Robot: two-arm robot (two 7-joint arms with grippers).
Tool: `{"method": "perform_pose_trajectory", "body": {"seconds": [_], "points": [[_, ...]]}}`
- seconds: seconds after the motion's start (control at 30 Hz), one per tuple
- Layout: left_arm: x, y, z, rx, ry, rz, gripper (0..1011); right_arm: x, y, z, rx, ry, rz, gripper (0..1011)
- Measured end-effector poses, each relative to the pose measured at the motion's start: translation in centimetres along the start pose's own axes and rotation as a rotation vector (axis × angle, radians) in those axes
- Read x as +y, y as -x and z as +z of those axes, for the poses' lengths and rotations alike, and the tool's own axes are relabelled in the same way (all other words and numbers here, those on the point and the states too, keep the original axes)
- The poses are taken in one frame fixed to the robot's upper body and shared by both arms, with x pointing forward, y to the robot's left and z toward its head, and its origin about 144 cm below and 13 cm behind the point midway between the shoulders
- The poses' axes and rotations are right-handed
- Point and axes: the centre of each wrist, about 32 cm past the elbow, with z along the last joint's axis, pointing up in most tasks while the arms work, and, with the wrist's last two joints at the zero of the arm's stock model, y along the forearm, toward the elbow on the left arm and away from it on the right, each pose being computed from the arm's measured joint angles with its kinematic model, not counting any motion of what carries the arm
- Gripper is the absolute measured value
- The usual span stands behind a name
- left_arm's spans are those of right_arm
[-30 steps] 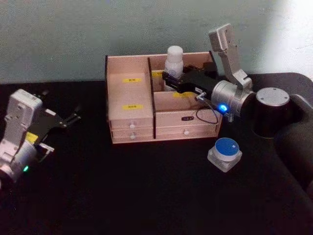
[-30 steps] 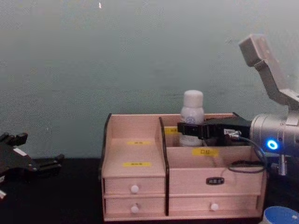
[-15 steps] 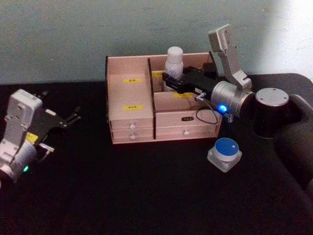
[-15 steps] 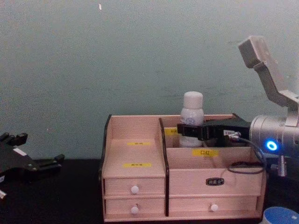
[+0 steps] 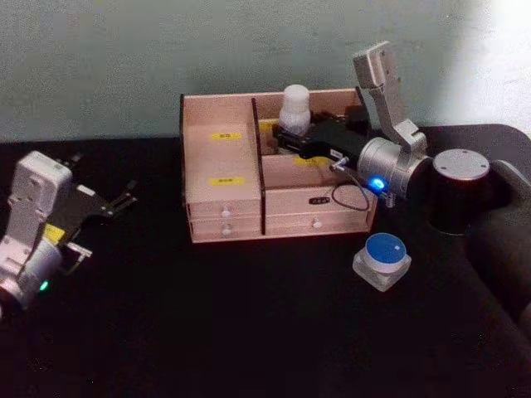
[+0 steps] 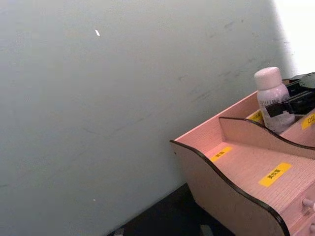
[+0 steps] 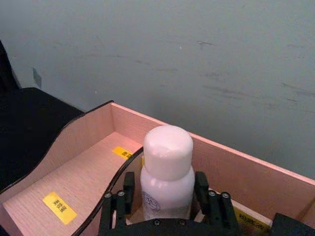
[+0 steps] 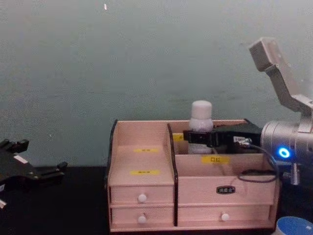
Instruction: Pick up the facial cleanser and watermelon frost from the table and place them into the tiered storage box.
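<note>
Now the right tool (image 5: 292,133) is opening around the facial cleanser (image 7: 166,162), one finger to each side of the bottle's body just below its shoulder. It sits lower than it did a second ago. From the chest, the white cap stands less proud of the back wall, and more of the body has sunk behind the divider. This reads as the release of the first placement, already under way. The bottle is inside the far right compartment of the tiered storage box (image 5: 220,157), close to the centre partition. Its foot is hidden, so I cannot say whether it rests on the compartment floor yet. Drawing the tool back looks like the next sensible move once it is released. The bottle stands upright, its long axis vertical and its rounded cap pointing straight up. Its small round logo faces back towards the tool's wrist. The watermelon frost (image 5: 382,259) waits untouched on the counter, lid up, just near and right of the box's front corner. Well to the left, the left tool (image 5: 124,197) is parked above the counter with its fingers spread and nothing between them.
</note>
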Motion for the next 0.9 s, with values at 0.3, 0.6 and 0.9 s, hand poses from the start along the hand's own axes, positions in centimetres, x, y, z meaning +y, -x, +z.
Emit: {"method": "perform_pose_trajectory", "body": {"seconds": [0.3,0.6,0.9], "points": [[0.0,0.0,0.0,0.0,0.0,0.0,1001,-0.01,0.0,-0.03,0.0,0.001,0.0,983],[0.0,0.0,0.0,0.0,0.0,0.0,1001,-0.04,-0.04,-0.05,0.0,0.001,-0.001,1000],[0.0,0.0,0.0,0.0,0.0,0.0,1001,-0.62,0.12,0.11,-0.001,-0.01,0.001,1000]]}}
